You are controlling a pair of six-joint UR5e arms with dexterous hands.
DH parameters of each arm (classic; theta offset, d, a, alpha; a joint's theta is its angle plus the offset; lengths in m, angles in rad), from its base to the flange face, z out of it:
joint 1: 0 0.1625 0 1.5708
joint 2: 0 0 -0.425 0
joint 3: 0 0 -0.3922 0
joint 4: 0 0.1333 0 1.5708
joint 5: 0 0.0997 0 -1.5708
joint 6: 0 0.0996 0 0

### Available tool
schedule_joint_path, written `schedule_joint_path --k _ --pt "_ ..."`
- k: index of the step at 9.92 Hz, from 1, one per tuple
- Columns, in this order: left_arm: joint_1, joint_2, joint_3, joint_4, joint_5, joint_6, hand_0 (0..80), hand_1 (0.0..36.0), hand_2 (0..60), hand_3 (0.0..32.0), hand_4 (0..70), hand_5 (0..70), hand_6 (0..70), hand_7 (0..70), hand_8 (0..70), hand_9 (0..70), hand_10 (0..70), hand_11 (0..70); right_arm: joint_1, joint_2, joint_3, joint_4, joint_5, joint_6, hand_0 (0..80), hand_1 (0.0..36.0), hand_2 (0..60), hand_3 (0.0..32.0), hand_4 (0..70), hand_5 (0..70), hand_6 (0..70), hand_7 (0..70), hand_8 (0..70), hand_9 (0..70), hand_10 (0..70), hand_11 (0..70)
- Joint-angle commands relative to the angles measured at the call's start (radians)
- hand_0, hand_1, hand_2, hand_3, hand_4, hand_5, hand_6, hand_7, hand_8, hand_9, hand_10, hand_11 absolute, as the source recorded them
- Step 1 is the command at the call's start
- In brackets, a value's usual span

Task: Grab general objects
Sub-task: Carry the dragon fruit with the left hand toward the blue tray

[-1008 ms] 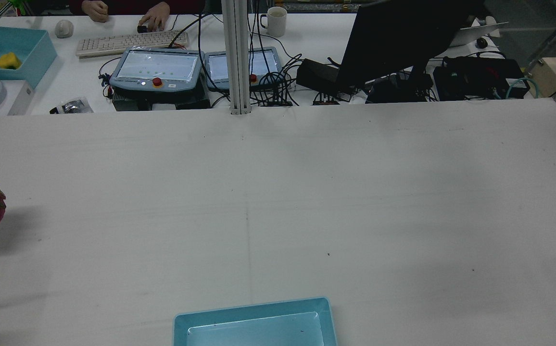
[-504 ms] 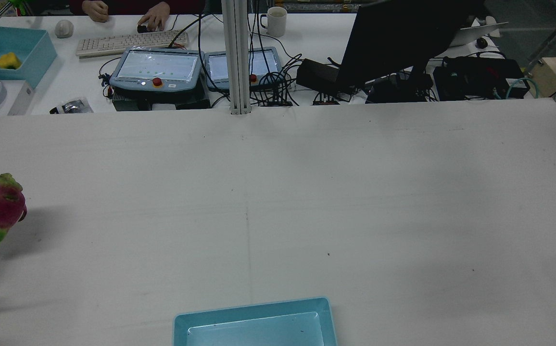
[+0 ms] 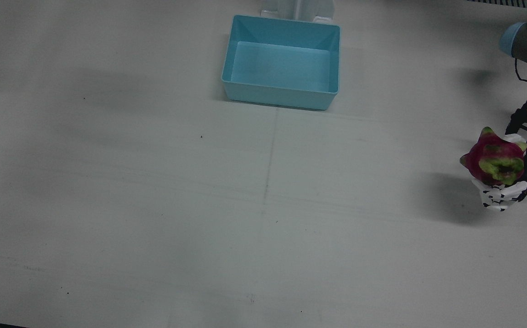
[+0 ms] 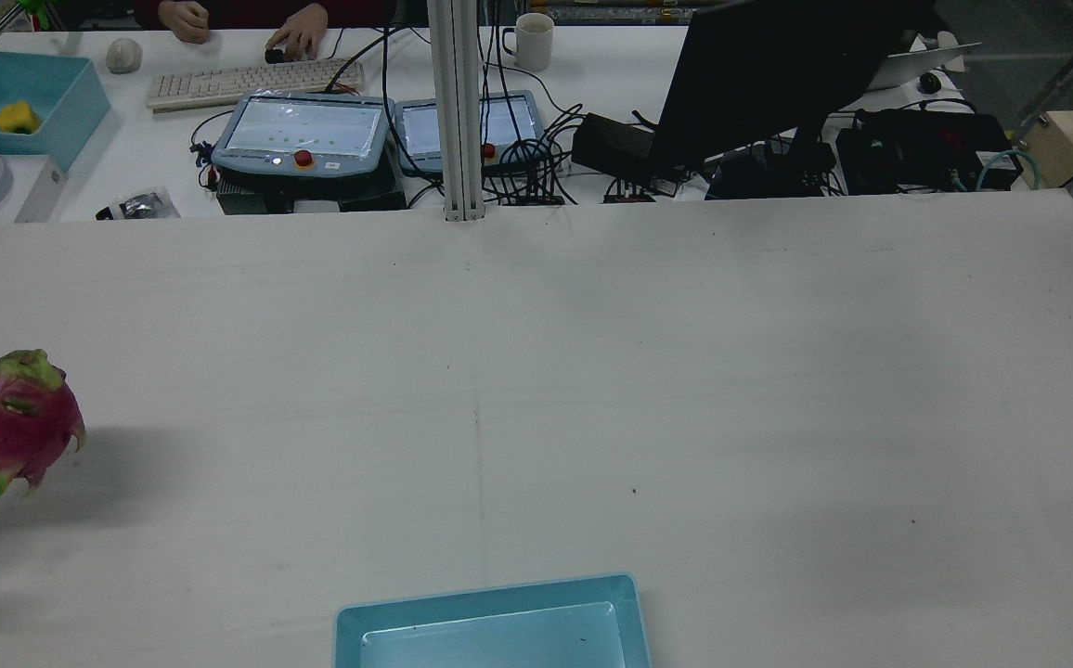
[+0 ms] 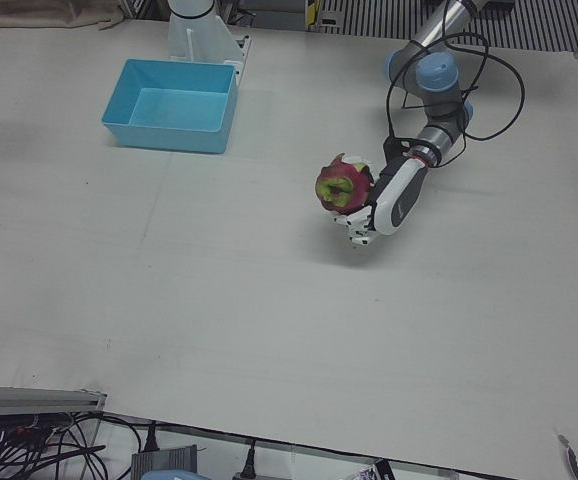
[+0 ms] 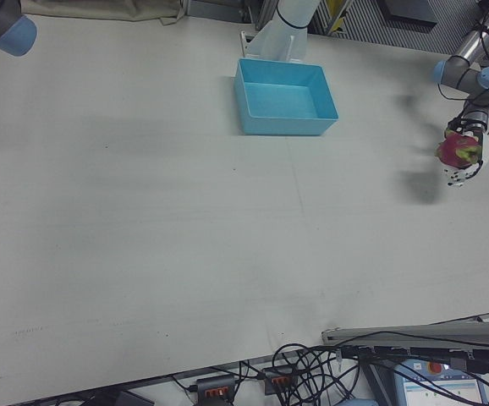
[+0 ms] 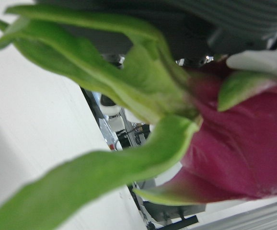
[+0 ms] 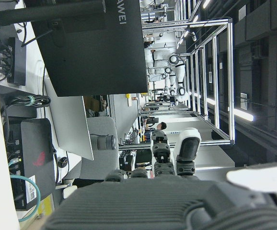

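Left hand (image 5: 374, 205): fingers (image 3: 500, 193) curled under and around dragon fruit (image 3: 495, 158), fruit cradled clear of the table (image 3: 154, 205), shadow cast below and to one side; green scales (image 7: 105, 86) filling the left hand view, crown end apparently facing outward, though blurred. Blue bin (image 3: 281, 61): well apart from the laden hand, across the table near the pedestals. Right hand (image 8: 177, 158): glimpsed only in its own view, fingers extended side by side, nothing held.

front view: near-vertical, looks down on table (image 3: 108, 205) | rear view: high, faces operators' desk | left-front, right-front: oblique, far, both show blue bin (image 5: 172, 105) | hand views: sideways; left close on dragon fruit (image 7: 234, 139)
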Motion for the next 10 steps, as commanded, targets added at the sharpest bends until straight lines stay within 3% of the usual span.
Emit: schedule_joint_path --k 1,2,4,6,8,10 --pt "0.003 0.033 -0.093 -0.105 0.093 -0.042 41.5 0.0 30.1 0.0 70.0 70.0 70.0 70.0 70.0 70.0 70.0 70.0 0.000 0.000 0.000 0.000 0.000 0.000 0.0 0.0 0.0 0.0 0.0 0.0 0.0 0.0 0.0 0.0 0.0 0.0" --pt "0.004 0.037 -0.099 -0.142 0.130 -0.044 46.0 0.0 21.7 0.0 70.0 70.0 70.0 70.0 70.0 70.0 70.0 70.0 0.000 0.000 0.000 0.000 0.000 0.000 0.0 0.0 0.0 0.0 0.0 0.0 0.0 0.0 0.0 0.0 0.0 0.0" --pt "0.056 0.061 -0.101 -0.241 0.164 -0.048 47.2 0.0 43.1 0.0 70.0 70.0 70.0 70.0 70.0 70.0 70.0 70.0 0.000 0.000 0.000 0.000 0.000 0.002 0.0 0.0 0.0 0.0 0.0 0.0 0.0 0.0 0.0 0.0 0.0 0.0" --pt "0.171 0.081 -0.104 -0.329 0.160 0.003 50.1 0.0 45.8 0.0 70.0 70.0 70.0 70.0 70.0 70.0 70.0 70.0 0.000 0.000 0.000 0.000 0.000 0.002 0.0 0.0 0.0 0.0 0.0 0.0 0.0 0.0 0.0 0.0 0.0 0.0" --pt "0.272 0.081 -0.242 -0.272 0.152 0.036 51.7 0.0 45.1 0.0 70.0 70.0 70.0 70.0 70.0 70.0 70.0 70.0 0.000 0.000 0.000 0.000 0.000 0.002 0.0 0.0 0.0 0.0 0.0 0.0 0.0 0.0 0.0 0.0 0.0 0.0" --pt "0.315 0.078 -0.272 -0.273 0.135 0.039 53.2 1.9 58.9 0.0 70.0 70.0 70.0 70.0 70.0 70.0 70.0 70.0 0.000 0.000 0.000 0.000 0.000 0.002 0.0 0.0 0.0 0.0 0.0 0.0 0.0 0.0 0.0 0.0 0.0 0.0"
